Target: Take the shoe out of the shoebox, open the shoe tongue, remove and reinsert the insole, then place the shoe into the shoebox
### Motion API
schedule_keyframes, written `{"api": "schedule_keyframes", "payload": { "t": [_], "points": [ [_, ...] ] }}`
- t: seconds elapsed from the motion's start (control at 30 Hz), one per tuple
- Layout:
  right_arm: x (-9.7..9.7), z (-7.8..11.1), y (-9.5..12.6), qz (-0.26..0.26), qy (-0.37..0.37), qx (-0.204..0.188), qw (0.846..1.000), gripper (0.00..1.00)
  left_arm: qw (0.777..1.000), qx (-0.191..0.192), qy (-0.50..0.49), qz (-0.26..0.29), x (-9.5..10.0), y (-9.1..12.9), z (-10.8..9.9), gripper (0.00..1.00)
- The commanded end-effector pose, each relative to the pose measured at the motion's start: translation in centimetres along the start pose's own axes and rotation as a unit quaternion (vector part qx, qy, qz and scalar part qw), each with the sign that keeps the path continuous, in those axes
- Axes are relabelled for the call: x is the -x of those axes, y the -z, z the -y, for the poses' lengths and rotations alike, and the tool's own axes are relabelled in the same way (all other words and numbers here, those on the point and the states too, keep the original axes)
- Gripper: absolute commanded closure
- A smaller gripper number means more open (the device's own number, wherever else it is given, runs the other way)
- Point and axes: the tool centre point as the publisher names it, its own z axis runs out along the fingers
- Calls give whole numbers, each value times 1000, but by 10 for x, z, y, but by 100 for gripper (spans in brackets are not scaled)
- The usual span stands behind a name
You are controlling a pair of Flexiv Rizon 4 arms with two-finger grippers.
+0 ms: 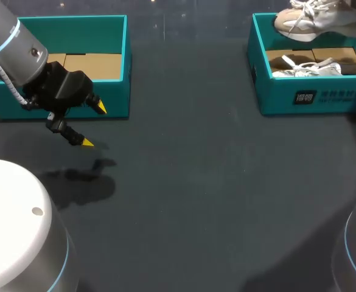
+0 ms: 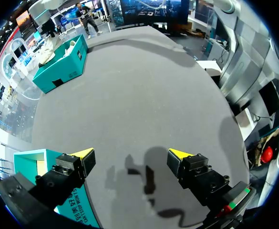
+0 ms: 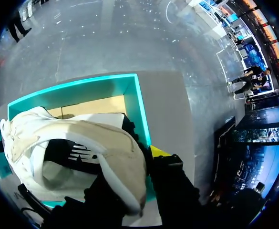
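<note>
Above the shoebox (image 3: 140, 106), the right pincer (image 3: 135, 168) grips the shoe (image 3: 82, 138) by its collar.

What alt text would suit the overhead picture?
A pale shoe hangs over a teal shoebox at far right, with a second shoe inside. At left, the open left gripper hovers before an empty teal box.

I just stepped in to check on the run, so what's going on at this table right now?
The right gripper holds a pale shoe lifted above the teal shoebox at the table's far right, where a second shoe lies inside. The left gripper hangs open and empty over the dark table, just in front of another teal box showing only cardboard. Whether the held shoe is coming out or going back in cannot be told.
</note>
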Motion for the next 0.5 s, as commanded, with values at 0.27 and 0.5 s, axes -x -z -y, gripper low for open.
{"api": "schedule_keyframes", "payload": {
  "t": [0.27, 0.5],
  "points": [
    [-9, -8, -17, 20, -4, 3, 1000, 100, 1000, 2, 0, 1, -1, 0, 0, 0],
    [-9, -4, -28, 26, -5, 6, 1000, 100, 1000, 2, 0, 1, -1, 0, 0, 0]
  ]
}}
